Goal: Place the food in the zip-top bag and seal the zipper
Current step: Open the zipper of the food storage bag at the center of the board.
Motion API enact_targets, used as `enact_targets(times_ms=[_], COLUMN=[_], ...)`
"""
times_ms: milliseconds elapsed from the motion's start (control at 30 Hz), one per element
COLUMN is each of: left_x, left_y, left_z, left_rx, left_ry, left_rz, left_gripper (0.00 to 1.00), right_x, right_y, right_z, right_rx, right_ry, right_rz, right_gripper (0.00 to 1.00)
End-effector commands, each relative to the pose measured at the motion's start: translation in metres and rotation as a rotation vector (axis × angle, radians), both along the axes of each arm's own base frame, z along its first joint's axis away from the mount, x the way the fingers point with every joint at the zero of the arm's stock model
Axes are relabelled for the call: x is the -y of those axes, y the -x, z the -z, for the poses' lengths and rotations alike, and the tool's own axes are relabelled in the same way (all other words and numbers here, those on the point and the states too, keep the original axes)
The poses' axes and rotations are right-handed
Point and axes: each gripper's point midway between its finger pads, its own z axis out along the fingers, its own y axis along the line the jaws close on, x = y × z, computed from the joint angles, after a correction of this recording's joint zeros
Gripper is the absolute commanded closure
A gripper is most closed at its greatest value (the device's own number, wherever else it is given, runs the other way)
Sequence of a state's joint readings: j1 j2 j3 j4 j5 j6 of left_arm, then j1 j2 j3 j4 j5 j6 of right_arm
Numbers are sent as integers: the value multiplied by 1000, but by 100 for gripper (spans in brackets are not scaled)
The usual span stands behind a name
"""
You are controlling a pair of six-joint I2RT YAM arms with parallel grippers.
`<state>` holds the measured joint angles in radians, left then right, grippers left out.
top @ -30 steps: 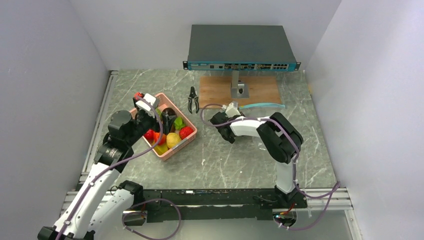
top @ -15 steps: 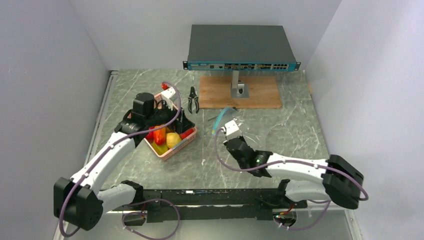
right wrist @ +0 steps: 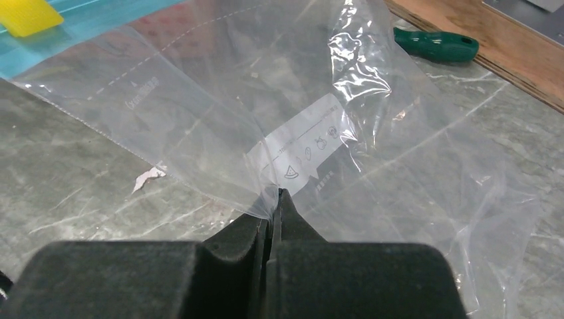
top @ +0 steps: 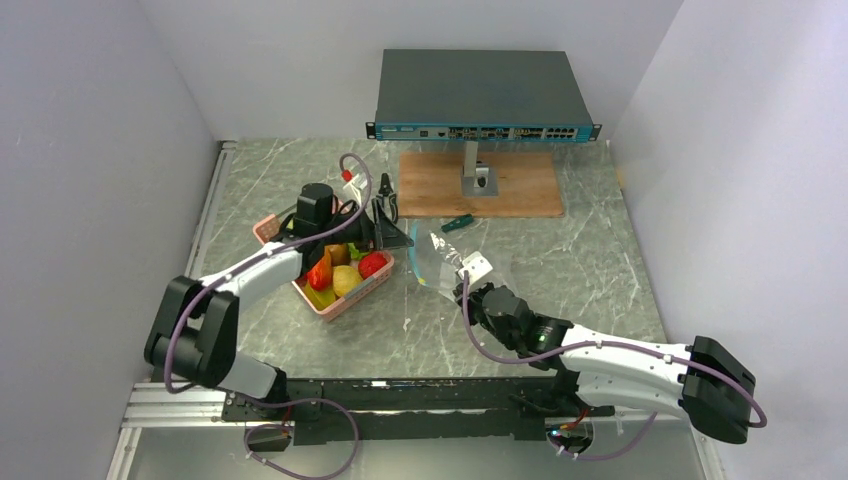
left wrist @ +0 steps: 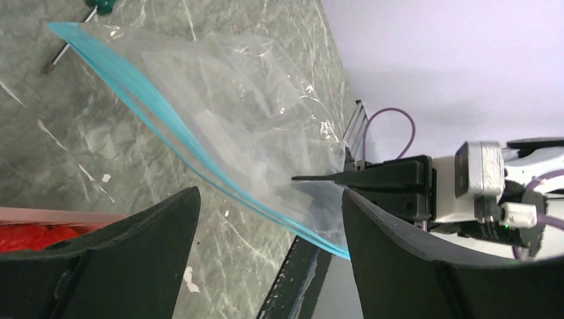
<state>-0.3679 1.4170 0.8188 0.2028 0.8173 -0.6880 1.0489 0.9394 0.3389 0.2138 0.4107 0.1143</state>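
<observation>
The clear zip-top bag (top: 445, 262) is held up off the table right of the pink basket (top: 268, 229). Its teal zipper (top: 419, 266) faces the basket. My right gripper (top: 470, 292) is shut on the bag's side edge (right wrist: 276, 199), by a white label (right wrist: 307, 147). The zipper (right wrist: 100, 20) carries a yellow slider (right wrist: 30, 14). My left gripper (top: 396, 236) is open and empty at the basket's right rim. In its wrist view the bag (left wrist: 233, 106) and zipper (left wrist: 166, 129) lie ahead between the open fingers (left wrist: 100, 266). Red, yellow and orange food (top: 345, 272) sits in the basket.
A green-handled screwdriver (top: 458, 222) lies by the wooden board (top: 520, 185), also in the right wrist view (right wrist: 435, 45). Black pliers (top: 384, 190) lie behind the left gripper. A network switch (top: 483, 95) stands on a post at the back.
My right gripper has pulled the bag nearer and lifted it, mouth toward the basket. My left gripper has swung right from over the basket to the bag's mouth.
</observation>
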Motion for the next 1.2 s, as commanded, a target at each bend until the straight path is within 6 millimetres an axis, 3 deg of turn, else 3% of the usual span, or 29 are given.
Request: enact_targets(times_ms=[0,200,367,600,700,867,1067,1167], left_x=[12,13,-2,5,14,22,31,38], left_y=[-7,-9,-8,6,6,6,8,13], left_z=[-12,-13,11,15,15,12,18,19], left_rx=[-15,-43,-33,-76,-88,-54,-81,-78], left_ry=[90,88,-29,18,35,18,24,12], left_rz=[28,27,-50,15,73,131,176,209], left_gripper=[18,30,42,39,27,16,18,28], right_x=[-13,-11,1,12,9,4,-3,-6], right_y=[4,2,-4,-4,-3,-2,1,1], right_z=[-13,-12,-19,-29,-30,-32,-32,-28], right_rx=[8,10,19,55,60,50,35,25], right_ry=[-82,-82,-117,-169,-164,-164,-188,-180], right_rz=[-38,-21,66,99,75,56,32,27], right_gripper=[100,100,100,100,100,100,100,100])
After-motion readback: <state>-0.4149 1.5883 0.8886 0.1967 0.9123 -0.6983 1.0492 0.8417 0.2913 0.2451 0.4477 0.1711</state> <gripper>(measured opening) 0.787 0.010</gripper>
